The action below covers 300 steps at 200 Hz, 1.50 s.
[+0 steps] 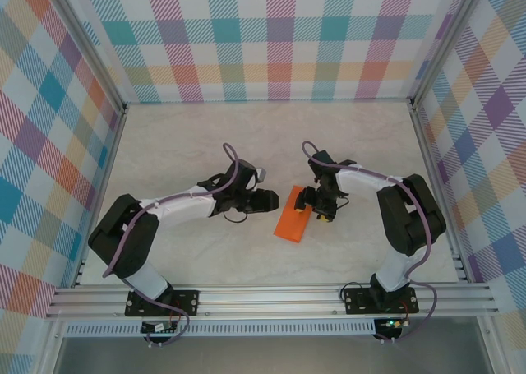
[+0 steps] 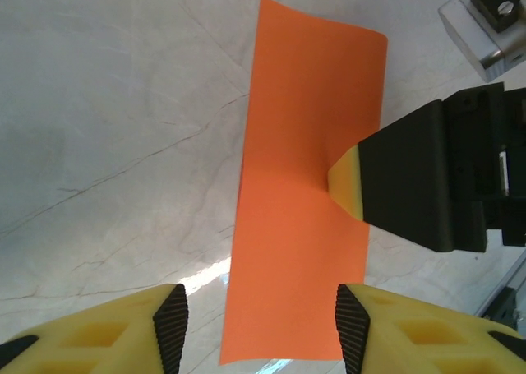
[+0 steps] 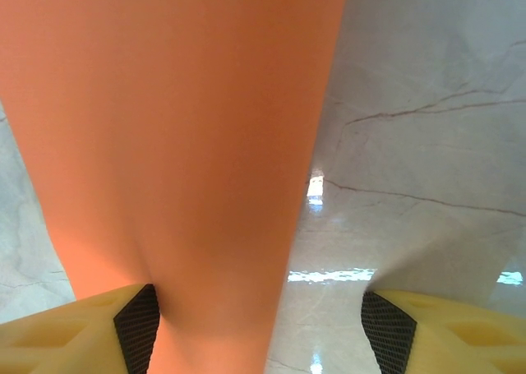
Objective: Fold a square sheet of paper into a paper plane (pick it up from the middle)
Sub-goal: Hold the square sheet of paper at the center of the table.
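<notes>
The square sheet of paper [image 1: 292,223] lies on the table between the two arms, folded into a long bright-orange strip. My left gripper [image 1: 269,200] is at its left side, open, and the strip's near end [image 2: 296,251] lies between the pads. The right-hand pad is at the paper's edge and the left-hand pad is clear of it. My right gripper [image 1: 318,210] is at the strip's right side. One yellow fingertip [image 2: 347,185] presses into the paper's edge and dents it. In the right wrist view the paper [image 3: 181,144] rests against the left pad [image 3: 136,325], and the jaws stand wide apart.
The pale marble-patterned table top [image 1: 197,136] is walled by checked panels on three sides. An aluminium rail [image 1: 271,296] runs along the near edge where both arm bases are bolted.
</notes>
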Tool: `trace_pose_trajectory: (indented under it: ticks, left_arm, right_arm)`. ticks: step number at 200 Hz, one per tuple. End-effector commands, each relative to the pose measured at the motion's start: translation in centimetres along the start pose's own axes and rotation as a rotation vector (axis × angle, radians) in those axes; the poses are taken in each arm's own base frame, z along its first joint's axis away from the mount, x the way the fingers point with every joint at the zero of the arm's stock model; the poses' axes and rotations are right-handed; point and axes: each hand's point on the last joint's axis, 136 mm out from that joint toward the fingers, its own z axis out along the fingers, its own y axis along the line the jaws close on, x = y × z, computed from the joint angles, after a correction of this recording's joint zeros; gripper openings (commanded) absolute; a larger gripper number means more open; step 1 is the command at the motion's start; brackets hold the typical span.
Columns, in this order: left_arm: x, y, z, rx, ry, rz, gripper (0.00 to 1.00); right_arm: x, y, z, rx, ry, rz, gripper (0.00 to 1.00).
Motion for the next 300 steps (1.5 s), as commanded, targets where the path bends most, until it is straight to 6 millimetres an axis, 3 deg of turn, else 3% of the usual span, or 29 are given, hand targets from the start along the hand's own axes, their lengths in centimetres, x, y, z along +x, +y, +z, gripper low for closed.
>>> trace_pose_trajectory:
  ticks: [1,42,79,223,260,283,300]
  left_arm:
    - [0.1,-1.4,0.7,0.023,0.026,0.011,0.46]
    - [0.6,-2.1,1.7,0.032,0.047,0.018,0.36]
    - [1.0,-2.2,3.0,0.029,0.085,0.001,0.19]
    - [0.9,-1.9,4.5,0.014,0.115,-0.028,0.18]
    - [1.1,-2.8,5.7,0.032,0.145,-0.019,0.15]
    - [1.2,-2.9,6.5,0.03,0.157,-0.023,0.05]
    - [1.2,-3.0,7.1,0.028,0.164,-0.026,0.02]
  right_arm:
    - [0.5,-2.7,3.5,0.098,0.033,0.044,0.71]
    - [0.7,-3.2,4.0,0.116,0.043,0.051,0.71]
    - [0.7,-3.3,4.1,0.123,0.048,0.034,0.7]
    - [0.9,-3.9,4.3,0.151,0.064,-0.016,0.69]
    - [0.9,-3.9,4.4,0.152,0.068,-0.01,0.69]
    - [0.9,-3.9,4.4,0.15,0.068,-0.009,0.69]
    - [1.0,-3.9,4.5,0.15,0.069,-0.007,0.69]
